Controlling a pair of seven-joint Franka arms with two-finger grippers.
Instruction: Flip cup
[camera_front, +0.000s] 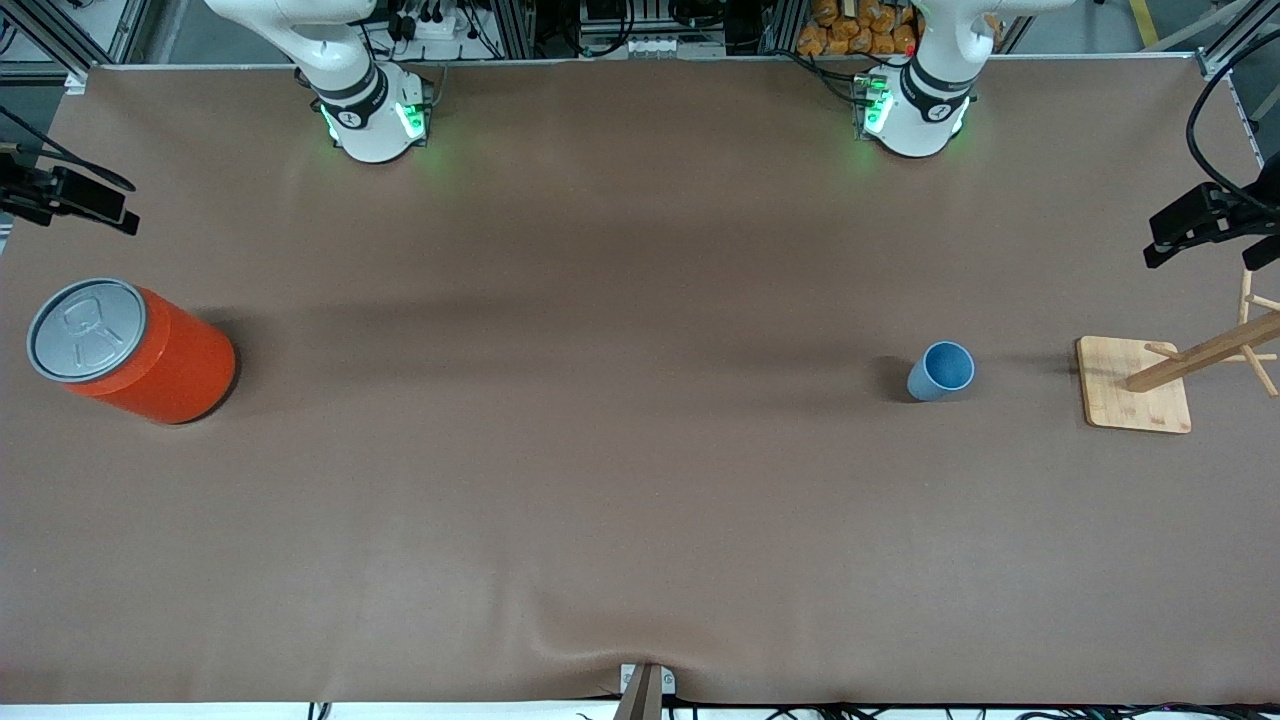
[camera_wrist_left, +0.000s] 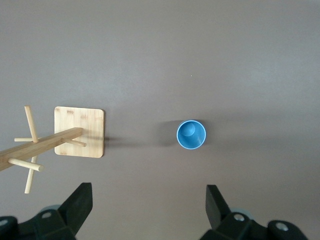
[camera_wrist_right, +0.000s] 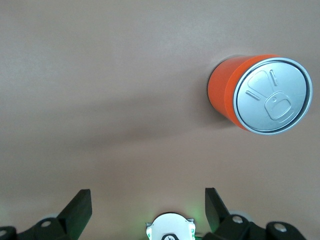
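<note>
The cup stood upright, mouth up, on the brown surface toward the left arm's end, just beside a wooden rack w/ a square bamboo base and a pegged post. It was small, light-blue plastic, plain, tapered, no handle, blue inside. In the left wrist view the cup sat below the left gripper, roughly in line w/ the gap between its jaws, which were spread wide and held nothing; black fingers well apart from the cup. The right gripper hung over bare surface near the right arm's base, jaws likewise spread wide, nothing held. A large orange can w/ grey pull-tab lid stood at the right arm's end, well apart from the cup; no readable writing on it or on the cup. The surface looked matte, smooth, slightly rippled at the edge nearest the front camera.
</note>
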